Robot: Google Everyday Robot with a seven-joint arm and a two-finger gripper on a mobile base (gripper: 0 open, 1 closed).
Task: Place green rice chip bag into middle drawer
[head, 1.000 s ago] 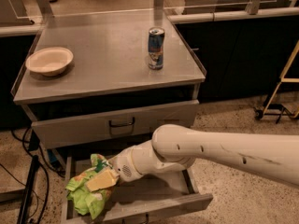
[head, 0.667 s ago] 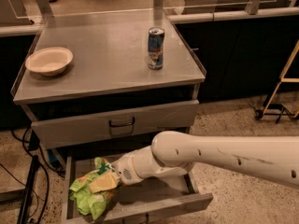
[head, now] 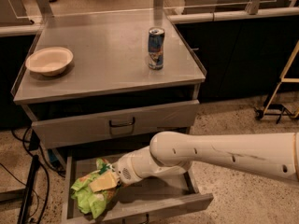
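Fig.: white arm [head: 224, 153] entering from right edge, reaching down and left across front of steel cabinet. Vs. 1 s ago: elbow lower, forearm angled further into middle drawer [head: 154, 208]; vs. 0.7 s ago: nearly same pose.

Middle drawer pulled fully out, below closed upper drawer [head: 84, 129] w/ dark loop handle [head: 122, 123]. Open as before, right half of bottom bare.

Green rice chip bag [head: 91, 197] in left part of middle drawer, crumpled, lower end near front wall. Slightly lower and further right than 1 s ago. Resting on drawer bottom or just above it: cannot tell.

Gripper [head: 106, 182] at arm's tip, inside drawer opening, on bag's upper side. Pale finger pressed flat across bag, closed on it, bag pinched there.

Surface: grey steel top [head: 107, 69] w/ low raised rim. Blue drink can [head: 156, 48] upright toward right front. Pale bowl [head: 49, 60] at left edge, well apart from can. Both unmoved vs. earlier frames.

Room: speckled floor [head: 233, 120]. Dark counter fronts [head: 243, 55] behind at right. Yellow-framed stand [head: 280, 94] at right edge. Black cables [head: 29, 190] on floor left of cabinet.
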